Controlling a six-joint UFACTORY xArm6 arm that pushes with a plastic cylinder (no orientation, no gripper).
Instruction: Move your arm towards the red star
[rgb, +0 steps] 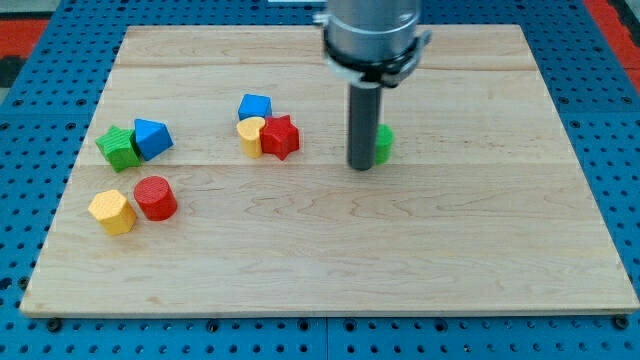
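The red star (281, 137) lies on the wooden board (330, 250) left of centre, touching a yellow block (250, 134) on its left, with a blue block (255, 106) just above them. My tip (361, 166) is to the right of the red star, apart from it. A green block (384, 143) sits right behind the rod, mostly hidden by it.
At the view's left lie a green star-like block (119, 147) touching a blue block (152, 137). Below them a yellow hexagonal block (112, 211) touches a red cylinder (155, 197). The board rests on a blue perforated table (30, 150).
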